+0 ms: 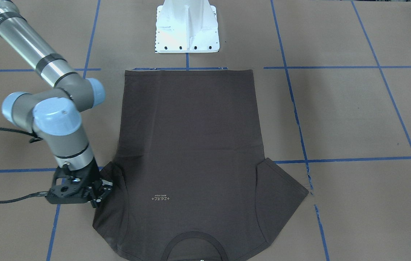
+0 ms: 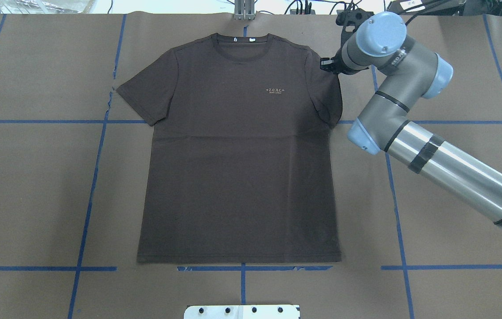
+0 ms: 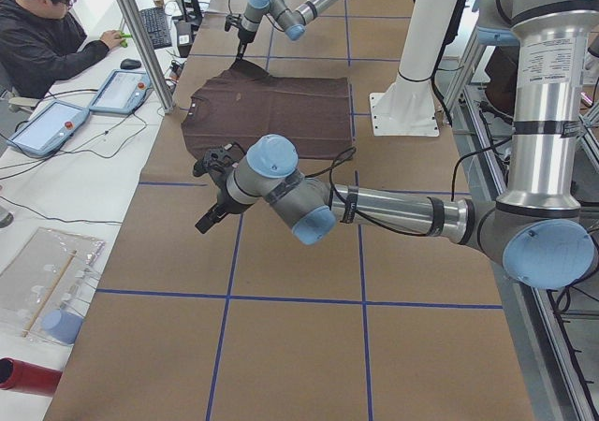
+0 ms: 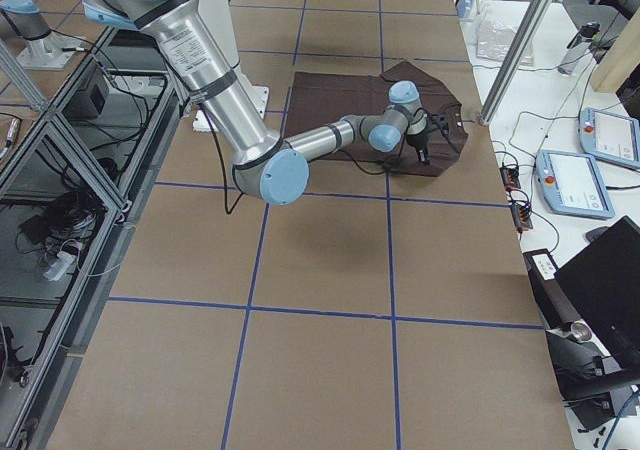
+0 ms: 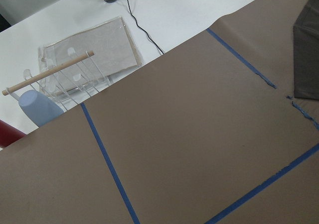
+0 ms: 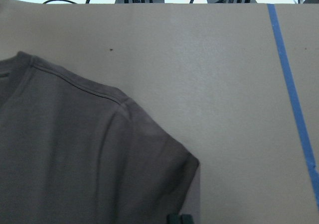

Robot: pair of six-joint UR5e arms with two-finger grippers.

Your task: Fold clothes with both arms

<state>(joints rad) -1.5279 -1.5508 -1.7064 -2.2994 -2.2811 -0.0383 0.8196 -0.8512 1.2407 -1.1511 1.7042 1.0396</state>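
A dark brown T-shirt [image 2: 237, 168] lies flat and face up on the brown paper, collar at the far edge and pale logo [image 2: 276, 91] on the chest. My right gripper [image 2: 325, 65] sits low at the outer edge of the sleeve on my right, beside the shoulder. In the right wrist view its fingertips [image 6: 178, 219] show close together at the sleeve hem [image 6: 192, 169]; the cloth there is lifted. The other sleeve [image 2: 144, 95] is spread out. My left gripper [image 3: 204, 223] hovers over bare paper short of the shirt, and I cannot tell if it is open.
The white pedestal base [image 1: 187, 27] stands just behind the shirt's bottom hem. Blue tape lines [image 2: 95, 177] cross the paper. A person [image 3: 47, 37] sits at a side desk with tablets. A clear rack with a wooden rod [image 5: 75, 84] lies off the table's left end.
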